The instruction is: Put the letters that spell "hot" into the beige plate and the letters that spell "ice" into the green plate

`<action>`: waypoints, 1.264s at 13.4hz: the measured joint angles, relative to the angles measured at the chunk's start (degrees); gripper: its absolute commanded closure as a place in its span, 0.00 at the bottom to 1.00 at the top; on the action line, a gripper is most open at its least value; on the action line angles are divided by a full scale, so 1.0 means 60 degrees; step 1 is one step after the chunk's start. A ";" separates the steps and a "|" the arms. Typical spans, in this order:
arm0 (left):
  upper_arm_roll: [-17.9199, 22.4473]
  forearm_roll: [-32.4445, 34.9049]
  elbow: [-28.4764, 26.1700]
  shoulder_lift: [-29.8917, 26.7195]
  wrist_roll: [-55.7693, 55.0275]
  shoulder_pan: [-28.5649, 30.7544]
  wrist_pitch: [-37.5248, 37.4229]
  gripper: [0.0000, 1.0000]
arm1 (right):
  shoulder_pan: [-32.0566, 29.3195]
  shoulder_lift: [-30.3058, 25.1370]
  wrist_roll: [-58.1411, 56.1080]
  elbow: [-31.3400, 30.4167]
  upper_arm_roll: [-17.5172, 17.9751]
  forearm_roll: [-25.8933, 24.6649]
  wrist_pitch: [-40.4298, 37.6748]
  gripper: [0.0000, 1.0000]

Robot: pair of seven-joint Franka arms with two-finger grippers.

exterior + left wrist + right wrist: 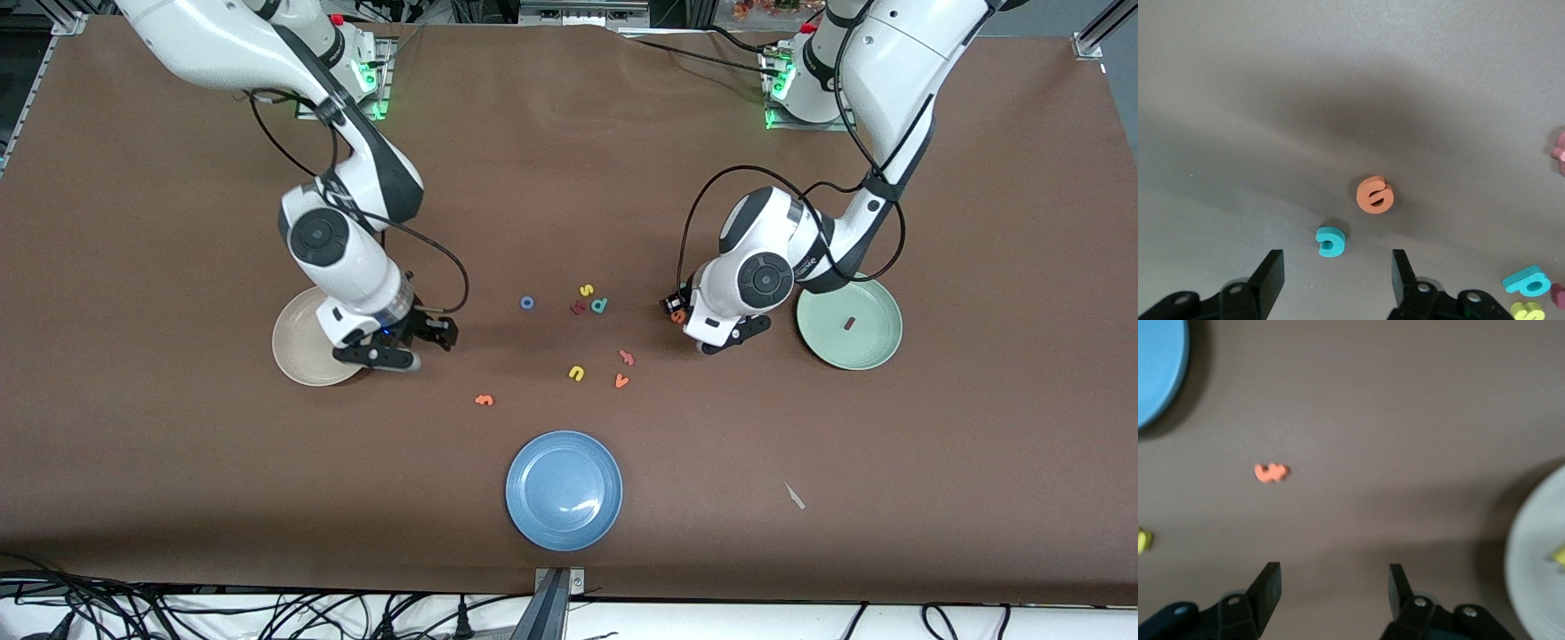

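Observation:
My left gripper (1338,280) hangs open low over the table beside the green plate (880,342), which holds the dark red i (849,324). Just ahead of its jaws lie the teal c (1330,241) and, past it, the orange e (1375,195). My right gripper (1335,593) is open and empty over the table at the edge of the beige plate (298,351). A yellow letter (1559,555) lies in that plate. The orange t (1271,473) rests on the table nearer the front camera. The blue o (527,303) sits mid-table.
A yellow s (586,290), a dark red letter (578,308) and a teal p (599,305) cluster mid-table. A yellow u (576,373), orange v (621,381) and pinkish letter (626,357) lie nearer the camera. A blue plate (564,489) sits near the front edge.

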 measured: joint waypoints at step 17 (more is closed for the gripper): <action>-0.0013 0.0184 -0.1212 0.0067 0.0017 -0.0063 0.1530 0.55 | 0.2079 0.3441 0.1035 0.4061 -0.1472 -0.0710 0.0074 0.26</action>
